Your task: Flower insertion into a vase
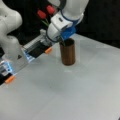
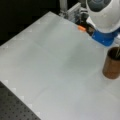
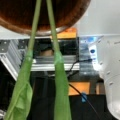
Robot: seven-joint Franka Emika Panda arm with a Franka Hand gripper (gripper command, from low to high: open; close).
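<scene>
I see my gripper (image 1: 62, 37) open around the flowers (image 1: 46, 13) (two stems (image 3: 51, 22)), their lower ends already inside the vase (image 1: 67, 52) directly below.

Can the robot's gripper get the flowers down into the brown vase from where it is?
Probably yes. The gripper sits right over the vase, and the green stems already reach into its open mouth, with nothing blocking it.
</scene>
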